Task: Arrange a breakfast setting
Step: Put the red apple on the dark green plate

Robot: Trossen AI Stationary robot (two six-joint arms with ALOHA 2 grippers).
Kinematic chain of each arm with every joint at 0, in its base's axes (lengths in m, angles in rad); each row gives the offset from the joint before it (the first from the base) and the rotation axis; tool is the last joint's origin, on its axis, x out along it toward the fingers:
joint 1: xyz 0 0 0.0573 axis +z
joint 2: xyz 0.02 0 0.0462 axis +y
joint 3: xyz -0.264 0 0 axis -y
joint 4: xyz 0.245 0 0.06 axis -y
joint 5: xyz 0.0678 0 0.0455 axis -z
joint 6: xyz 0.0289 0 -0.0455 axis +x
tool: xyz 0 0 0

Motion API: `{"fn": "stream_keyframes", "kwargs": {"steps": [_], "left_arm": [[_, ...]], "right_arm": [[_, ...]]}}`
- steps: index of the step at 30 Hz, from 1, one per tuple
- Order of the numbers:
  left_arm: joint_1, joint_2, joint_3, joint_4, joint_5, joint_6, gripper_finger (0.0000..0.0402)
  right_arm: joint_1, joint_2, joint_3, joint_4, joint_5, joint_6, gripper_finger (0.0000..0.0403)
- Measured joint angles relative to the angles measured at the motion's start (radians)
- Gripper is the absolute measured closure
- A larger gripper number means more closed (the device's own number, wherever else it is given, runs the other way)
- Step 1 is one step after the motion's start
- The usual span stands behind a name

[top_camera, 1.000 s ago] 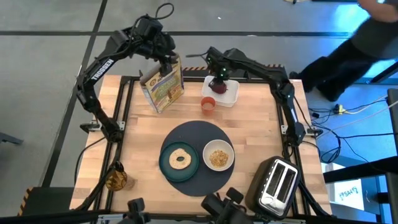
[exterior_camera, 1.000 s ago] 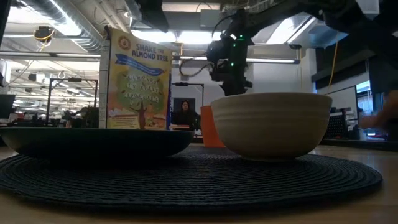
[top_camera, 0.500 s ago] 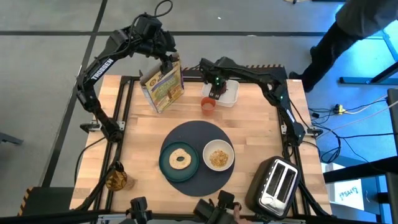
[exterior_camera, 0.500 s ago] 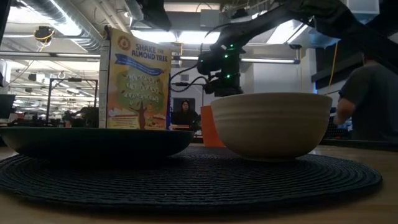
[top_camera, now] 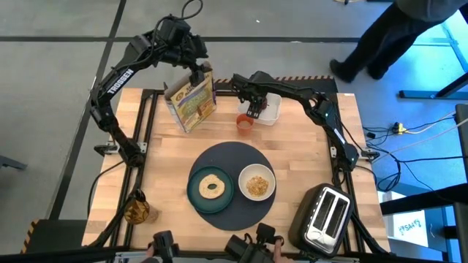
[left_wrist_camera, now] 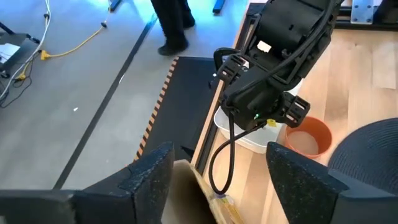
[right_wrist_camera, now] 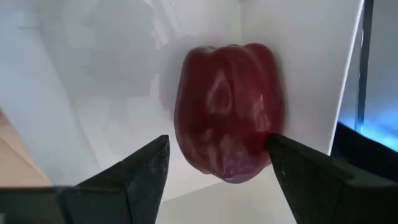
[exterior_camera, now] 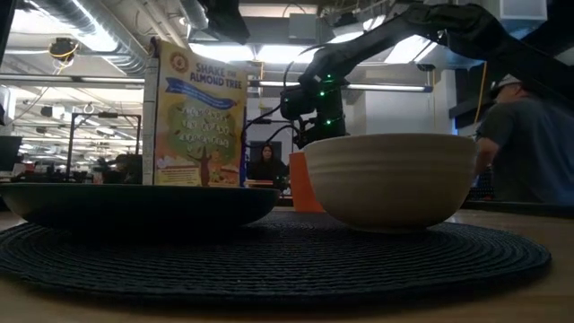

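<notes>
The dark-grey mat [top_camera: 232,157] carries a teal plate [top_camera: 196,194] with ring-shaped bread [top_camera: 213,186] and a white bowl [top_camera: 257,183] of cereal. An orange cup [top_camera: 244,123] stands on the wood beside a white tray [top_camera: 272,111]. The dark red fruit [right_wrist_camera: 227,121] lies in that tray. My right gripper [right_wrist_camera: 217,168] hangs open over it, pointing down, one finger on each side. My left gripper [left_wrist_camera: 227,186] is open at the far left, its fingers on either side of the upright cereal box's [top_camera: 191,101] top edge [left_wrist_camera: 208,193].
A metal toaster [top_camera: 325,215] sits at the near right corner and a small jar [top_camera: 136,210] at the near left edge. A person [top_camera: 395,33] walks on the floor beyond the far right corner. Bare wood lies to the left and right of the mat.
My right gripper has come down over the tray, shifted a little toward the table's left and near side, and rolled at the wrist; it now covers the fruit in the high view. The person behind the table has walked to the left.
</notes>
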Motion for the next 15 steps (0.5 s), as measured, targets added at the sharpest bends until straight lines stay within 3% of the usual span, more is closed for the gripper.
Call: {"fn": "stream_keyframes", "kwargs": {"steps": [6, 15], "left_arm": [[-0.013, 0.0, 0.0, -0.002, 0.0, -0.001, 0.0109], [-0.016, 0.0, 0.0, -0.009, -0.08, -0.003, 0.008]], "right_arm": [[0.0, 0.002, -0.002, -0.027, 0.015, 0.007, 0.012], [-0.002, 0.006, -0.005, -0.021, -0.004, 0.015, 0.0013]]}}
